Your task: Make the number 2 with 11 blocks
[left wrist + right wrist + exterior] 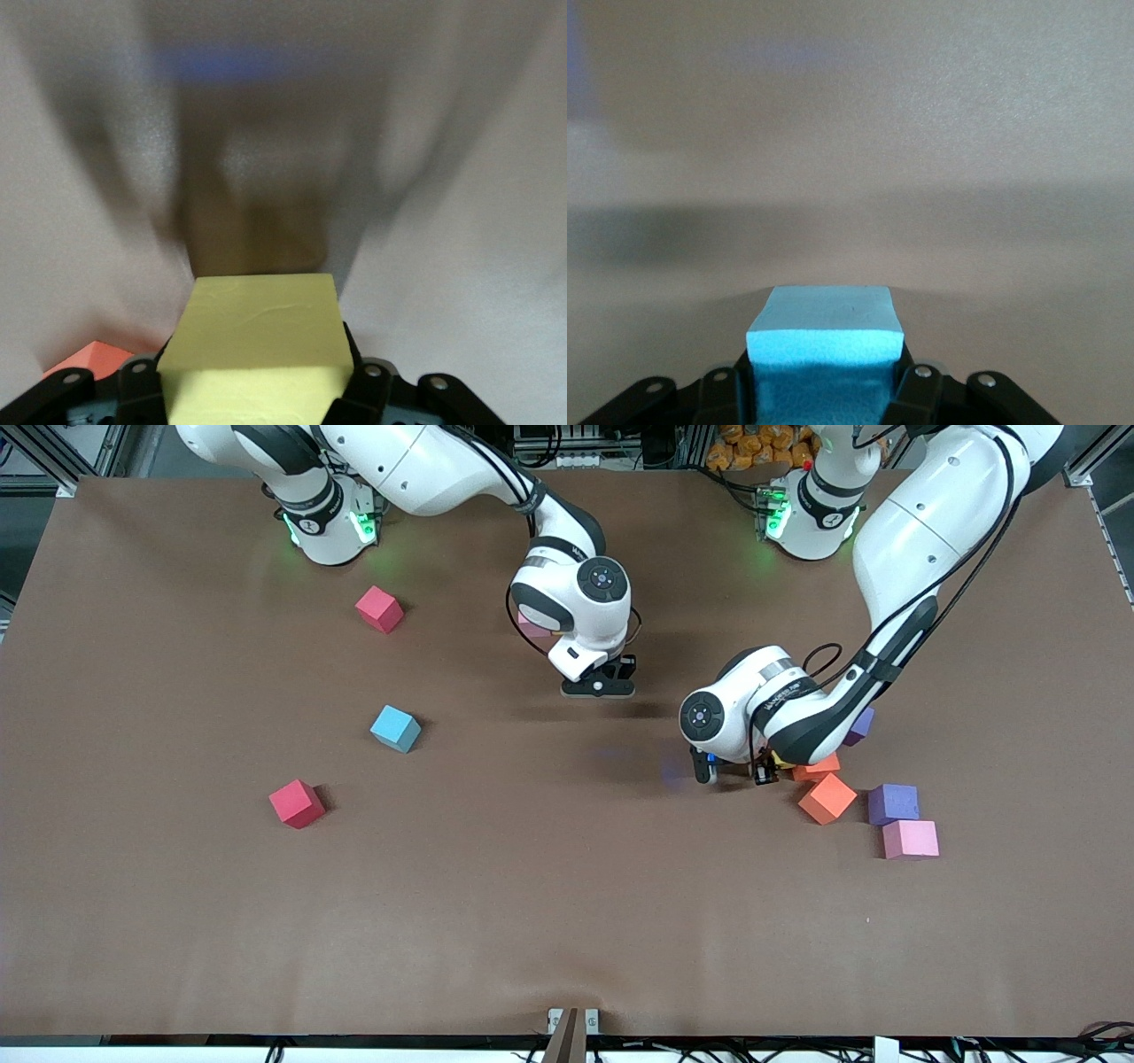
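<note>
Still early in the build, no 2 laid out yet. Left gripper (257, 398) pinching a yellow block (259, 341) low beside the orange block (827, 798) cluster. Right gripper (824, 394) clamped on a light blue block (826, 341) over mid-table. Next, probably: set both down aligned, touching, as first row.

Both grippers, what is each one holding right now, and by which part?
The left gripper holds a yellow block by two opposite side faces; the right gripper holds a light blue block the same way.
</note>
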You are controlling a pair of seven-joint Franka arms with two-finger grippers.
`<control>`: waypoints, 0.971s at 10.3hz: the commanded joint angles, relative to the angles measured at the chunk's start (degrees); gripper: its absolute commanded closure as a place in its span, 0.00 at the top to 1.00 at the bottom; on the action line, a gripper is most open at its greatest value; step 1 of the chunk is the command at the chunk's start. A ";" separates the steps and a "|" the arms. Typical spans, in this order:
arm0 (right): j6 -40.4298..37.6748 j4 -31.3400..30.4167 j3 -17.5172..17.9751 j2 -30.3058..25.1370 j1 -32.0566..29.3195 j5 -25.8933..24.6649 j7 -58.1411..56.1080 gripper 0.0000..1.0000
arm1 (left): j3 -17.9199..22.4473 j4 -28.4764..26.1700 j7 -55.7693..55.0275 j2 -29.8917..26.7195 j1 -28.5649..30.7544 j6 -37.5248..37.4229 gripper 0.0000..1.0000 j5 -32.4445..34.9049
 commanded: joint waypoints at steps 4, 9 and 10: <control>1.66 -3.37 0.12 -2.02 0.32 -1.46 1.92 0.00 | -0.36 3.69 0.06 -0.34 0.08 0.17 0.24 0.81; 1.76 -3.64 0.03 -2.02 0.32 -2.16 1.92 0.00 | -0.45 9.66 -0.03 -0.96 -0.54 -0.18 0.25 -5.16; 1.76 -3.64 0.03 -2.02 0.32 -2.25 1.92 0.00 | -0.54 10.55 -0.03 -1.13 -0.45 -0.18 0.25 -6.04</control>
